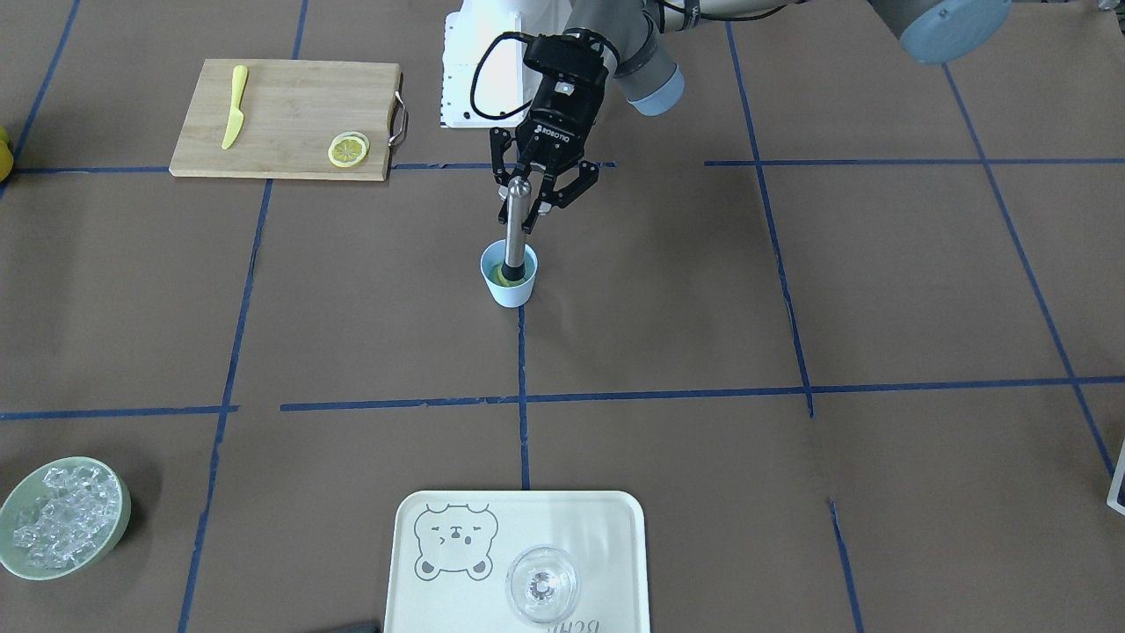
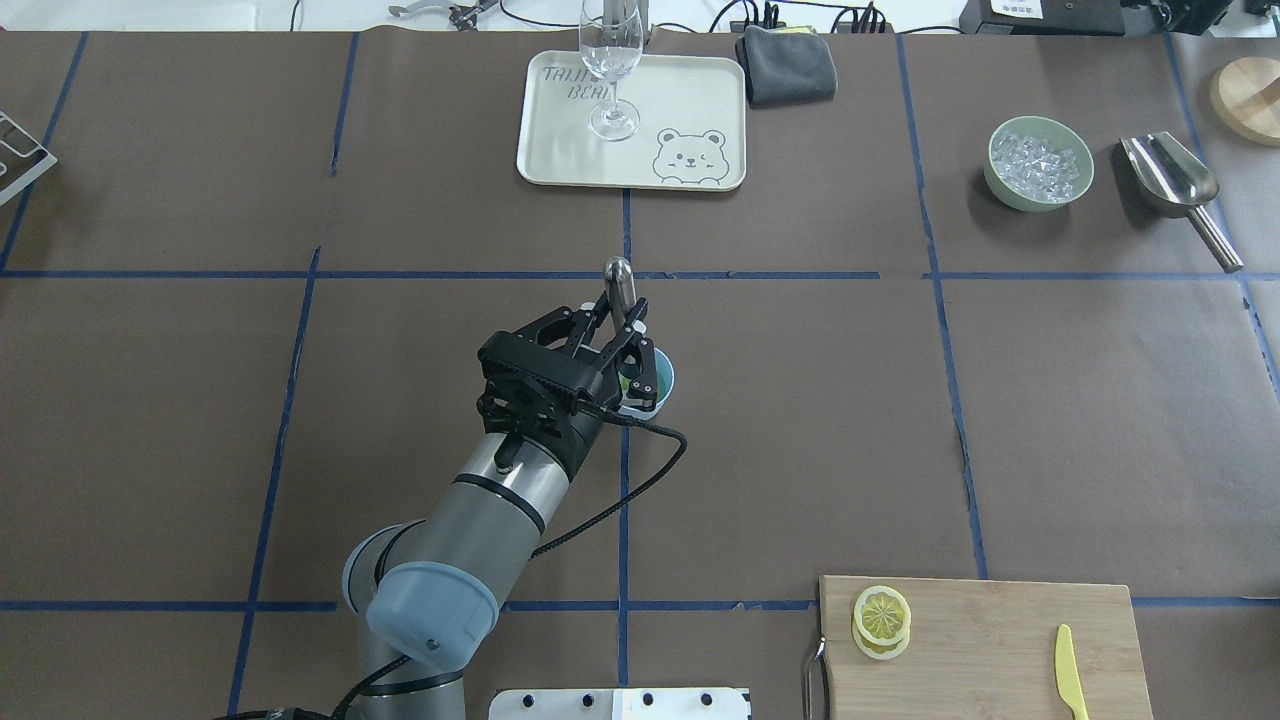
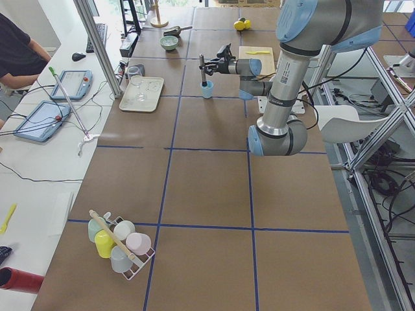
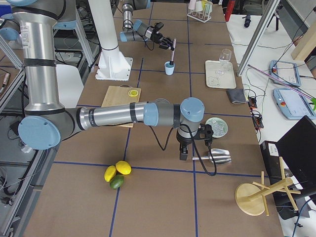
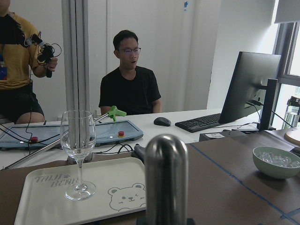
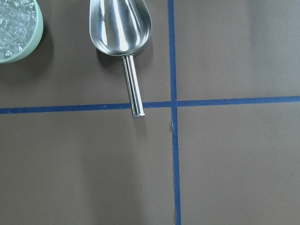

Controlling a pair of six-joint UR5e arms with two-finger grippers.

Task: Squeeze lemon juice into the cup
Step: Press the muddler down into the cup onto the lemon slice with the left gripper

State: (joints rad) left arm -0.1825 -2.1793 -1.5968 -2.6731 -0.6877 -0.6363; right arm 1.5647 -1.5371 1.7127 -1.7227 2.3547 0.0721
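light-blue and small, the cup [image 1: 510,290] stands near the middle of the brown paper-covered table, right on a blue tape line. inside it, at the bottom, lies a lemon slice [image 1: 498,275], only a yellow-green sliver of it showing. a steel muddler [image 1: 516,229] stands in the cup, its dark foot on the slice and its rounded top leaning slightly out above the rim. the left gripper [image 1: 527,200] sits above the cup, its fingers clamped on the muddler's upper shaft.

from the cup toward the robot's base and off to the robot's right lies a bamboo cutting board [image 1: 281,105] carrying two stacked slices [image 1: 348,149] and a yellow knife [image 1: 234,105]. on the far side of the cup from the robot sits a cream tray [image 1: 615,545] with a clear glass [image 1: 542,585] upright on it.

well apart from the cup, on the robot's right, a green bowl [image 1: 126,510] holds ice. the right gripper [image 4: 182,146] hangs there over a steel scoop [image 6: 121,23] beside the bowl. its fingers are wide apart.
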